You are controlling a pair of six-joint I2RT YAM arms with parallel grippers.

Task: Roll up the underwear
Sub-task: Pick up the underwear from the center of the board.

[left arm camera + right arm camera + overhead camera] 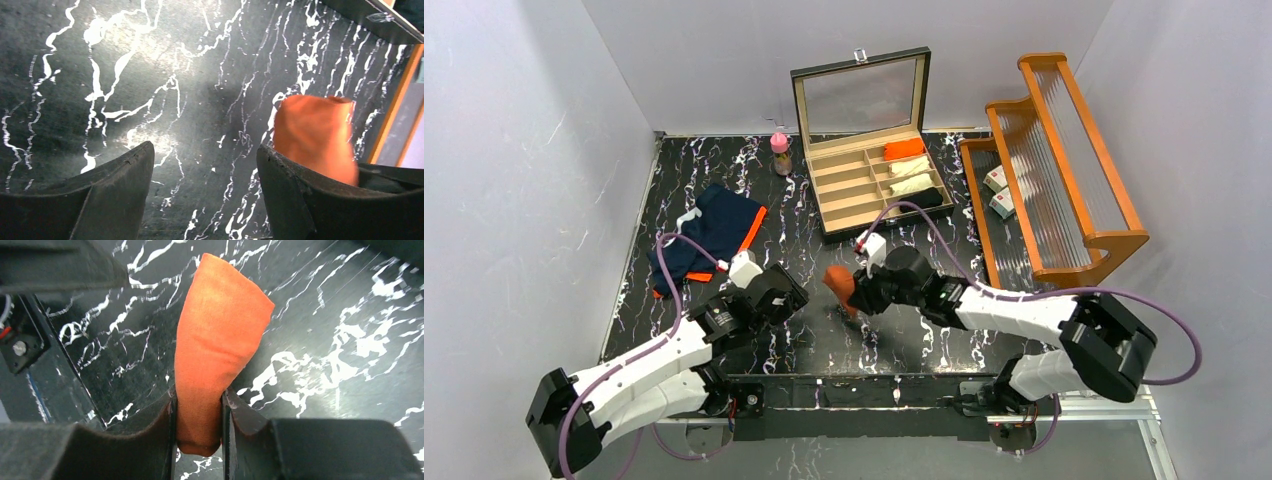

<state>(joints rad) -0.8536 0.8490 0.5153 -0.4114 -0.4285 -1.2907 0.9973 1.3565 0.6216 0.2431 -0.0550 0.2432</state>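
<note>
1. The right gripper (197, 412) pinches the rolled rust-orange underwear (220, 335) over the front middle of the black marble table (694, 165).
2. The left gripper (205, 167) stands spread and empty, just beside it.
3. The navy underwear (709, 232) lies flat at the table's left.

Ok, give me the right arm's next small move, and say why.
Probably carry the rust-orange underwear toward the open left pincer, to hand it over. The right pincer is clamped on it, the cloth is rolled into a tight bundle, and the left pincer stands open and clear of it.
</note>
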